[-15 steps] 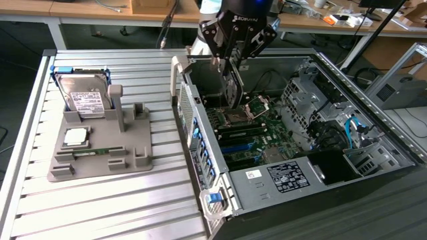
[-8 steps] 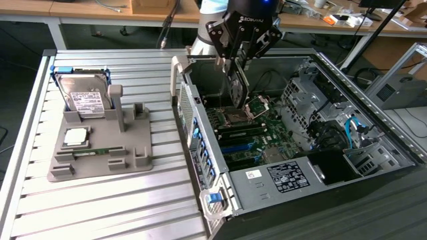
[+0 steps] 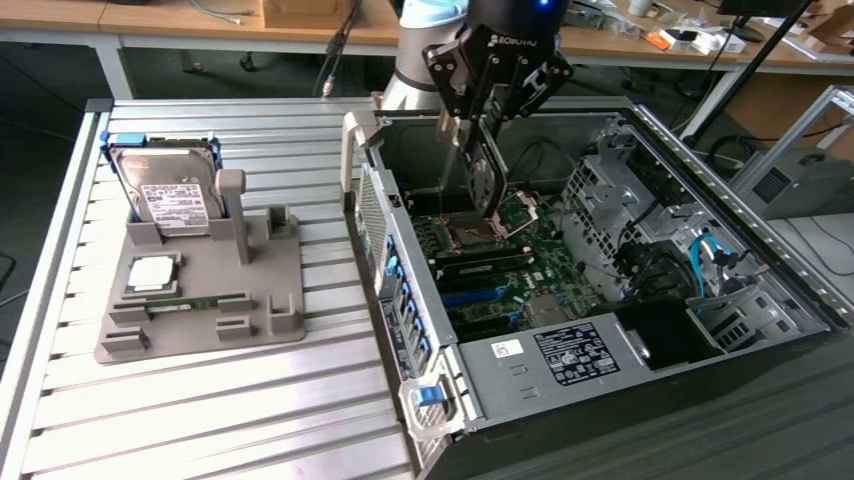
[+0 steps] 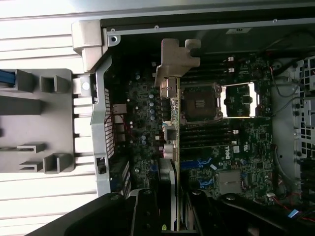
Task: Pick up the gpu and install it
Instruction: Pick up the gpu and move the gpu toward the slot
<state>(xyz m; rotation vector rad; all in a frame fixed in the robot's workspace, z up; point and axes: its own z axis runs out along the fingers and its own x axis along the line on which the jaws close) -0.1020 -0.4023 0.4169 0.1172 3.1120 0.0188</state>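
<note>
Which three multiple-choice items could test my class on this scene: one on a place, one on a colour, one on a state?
1. Where is the gpu?
A) on the grey holder
B) on the slatted table
C) over the open computer case

2. What colour is the label on the hard drive?
A) white
B) red
C) green

3. How is the pincer?
A) open and empty
B) shut on the gpu
C) shut on the hard drive

Answers:
1 C: the gpu hangs upright above the motherboard.
2 A: the label is white on the silver drive.
3 B: the pincer clamps the card's upper edge.
</note>
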